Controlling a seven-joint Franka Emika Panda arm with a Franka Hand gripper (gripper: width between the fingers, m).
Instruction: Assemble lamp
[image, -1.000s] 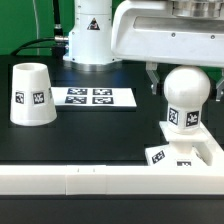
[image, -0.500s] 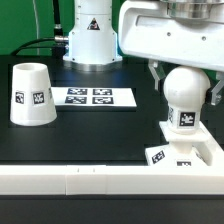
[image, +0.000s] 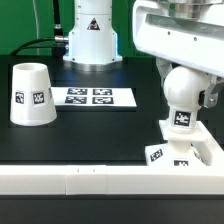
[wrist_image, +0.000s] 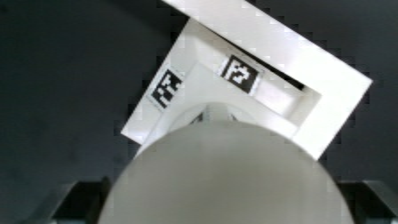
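Note:
The round bulb (image: 183, 88) stands upright with its tagged neck on the low square base (image: 200, 150) at the exterior view's right. My gripper (image: 187, 86) is shut on the bulb, one finger on each side of its globe. In the wrist view the bulb (wrist_image: 217, 165) fills the near part of the picture between my dark fingers (wrist_image: 79, 200), and the base (wrist_image: 285, 50) lies beyond it with two tags showing. The conical shade (image: 31, 94) stands alone, wide end down, at the exterior view's left.
The marker board (image: 92, 97) lies flat in the middle, behind the bulb and shade. A long white rail (image: 90, 180) runs along the table's front edge. The arm's white pedestal (image: 90, 35) stands at the back.
The gripper's housing has swung toward the exterior view's right while staying on the bulb. The bulb's neck tag has turned to face the camera; the bulb stays on the base.

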